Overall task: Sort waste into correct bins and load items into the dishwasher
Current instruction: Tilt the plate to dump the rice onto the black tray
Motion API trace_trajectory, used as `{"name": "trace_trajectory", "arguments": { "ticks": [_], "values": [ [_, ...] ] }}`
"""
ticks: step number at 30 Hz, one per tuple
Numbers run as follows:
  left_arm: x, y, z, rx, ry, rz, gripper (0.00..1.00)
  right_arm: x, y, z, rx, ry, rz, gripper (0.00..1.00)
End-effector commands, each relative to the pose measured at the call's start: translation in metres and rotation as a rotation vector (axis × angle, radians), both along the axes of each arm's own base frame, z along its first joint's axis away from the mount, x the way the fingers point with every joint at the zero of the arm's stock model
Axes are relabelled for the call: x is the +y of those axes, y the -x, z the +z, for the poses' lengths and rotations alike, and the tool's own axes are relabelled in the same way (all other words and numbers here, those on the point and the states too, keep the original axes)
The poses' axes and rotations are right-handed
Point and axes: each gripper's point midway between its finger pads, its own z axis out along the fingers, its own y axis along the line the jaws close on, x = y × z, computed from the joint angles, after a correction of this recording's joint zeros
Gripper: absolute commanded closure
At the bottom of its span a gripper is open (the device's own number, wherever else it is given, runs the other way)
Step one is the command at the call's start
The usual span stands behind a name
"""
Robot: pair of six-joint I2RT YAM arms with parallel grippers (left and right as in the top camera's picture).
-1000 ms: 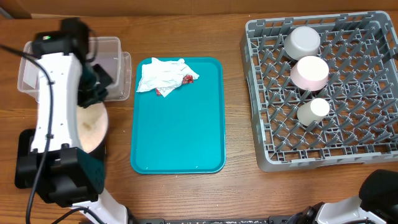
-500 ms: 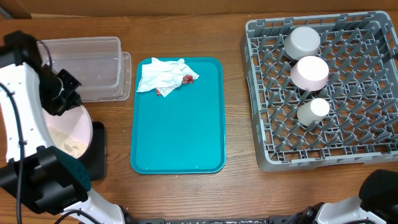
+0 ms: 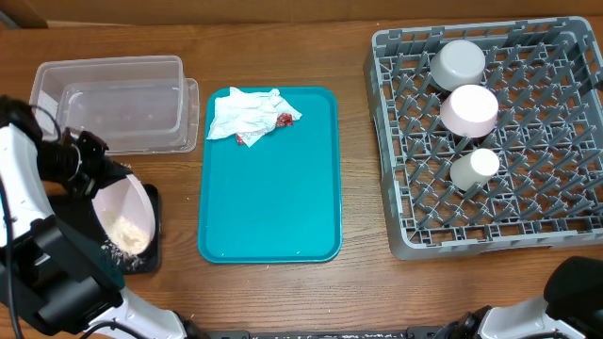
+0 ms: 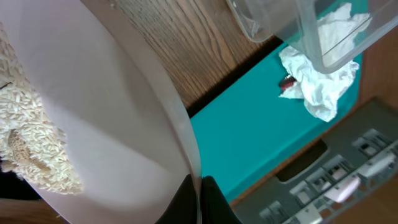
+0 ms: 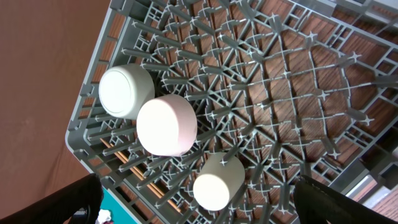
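Note:
My left gripper [image 4: 200, 186] is shut on the rim of the large white plate [image 4: 112, 106], which tilts steeply over the black tray [image 3: 151, 240] at the front left. Pale rice crumbs [image 4: 31, 143] are heaped at the plate's lower edge [image 3: 127, 231]. The crumpled napkin [image 3: 250, 115] with red scraps lies at the far end of the teal tray [image 3: 273, 198]. The clear tub [image 3: 118, 104] stands at the back left. The grey rack [image 3: 490, 207] holds the grey bowl [image 3: 457, 63], pinkish bowl [image 3: 469, 110] and white cup [image 3: 474, 168]. My right gripper [image 5: 196, 183] is open above the rack, with nothing in it.
The tub's lid [image 3: 191, 118] sticks out from under the tub beside the teal tray. Bare wooden table [image 3: 363, 188] runs between the teal tray and the rack. My right arm's base [image 3: 577, 282] shows at the front right corner.
My left arm has swung from beside the tub toward the front left with the plate. The plate has tipped steeper over the black tray and the rice has slid to its lower edge.

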Motion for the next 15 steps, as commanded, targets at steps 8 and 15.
{"name": "trace_trajectory", "arguments": {
  "ticks": [8,15],
  "values": [
    [0.015,0.002,0.034,-0.288,0.220,0.052,0.96,0.000,-0.001,0.003,-0.011,0.000,-0.003,0.00],
    [0.035,0.014,0.052,-0.409,0.284,0.118,0.96,0.000,-0.001,0.003,-0.011,0.000,-0.003,0.00]
  ]
}}
